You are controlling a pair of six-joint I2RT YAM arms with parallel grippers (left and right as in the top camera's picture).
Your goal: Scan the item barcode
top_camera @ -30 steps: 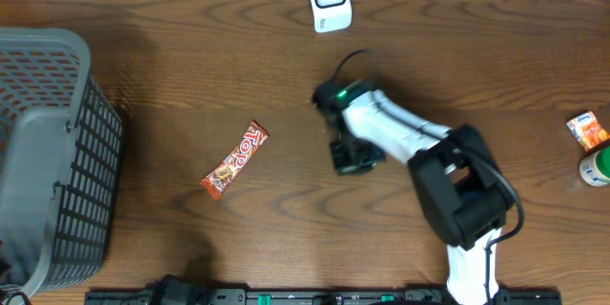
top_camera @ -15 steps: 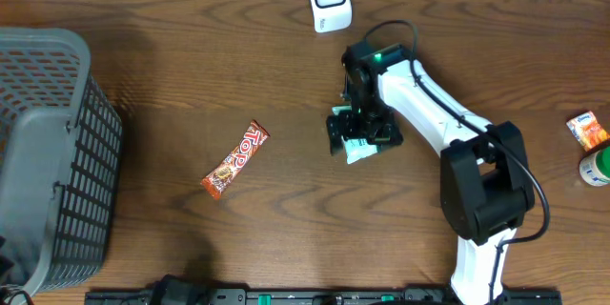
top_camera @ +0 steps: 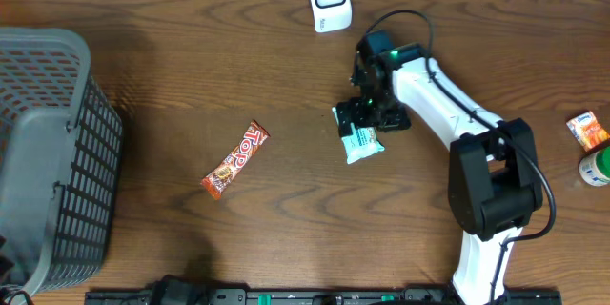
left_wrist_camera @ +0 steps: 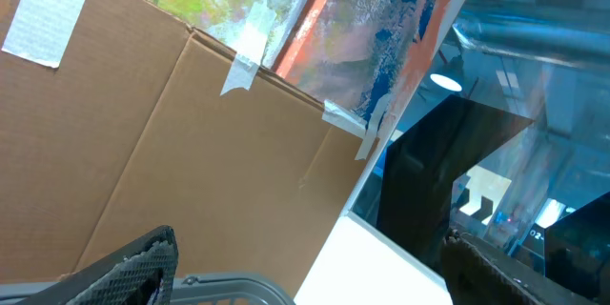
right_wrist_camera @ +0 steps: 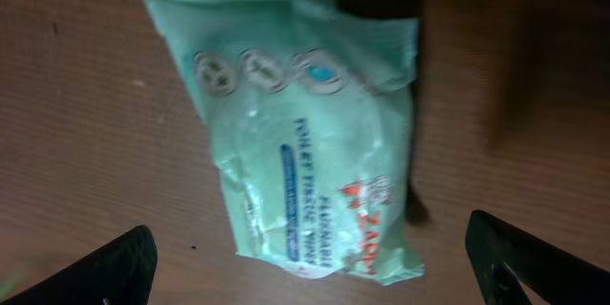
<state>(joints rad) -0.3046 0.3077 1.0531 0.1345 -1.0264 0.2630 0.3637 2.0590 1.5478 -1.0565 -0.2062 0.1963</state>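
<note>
Right claw (top_camera: 370,119) shifted forward, released over wipes pack (top_camera: 365,144) (left claw (left_wrist_camera: 319,272) spread); basket (top_camera: 91,181) apart.

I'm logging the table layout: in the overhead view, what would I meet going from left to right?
grey basket → candy bar → green wipes packet → orange snack packet
</note>
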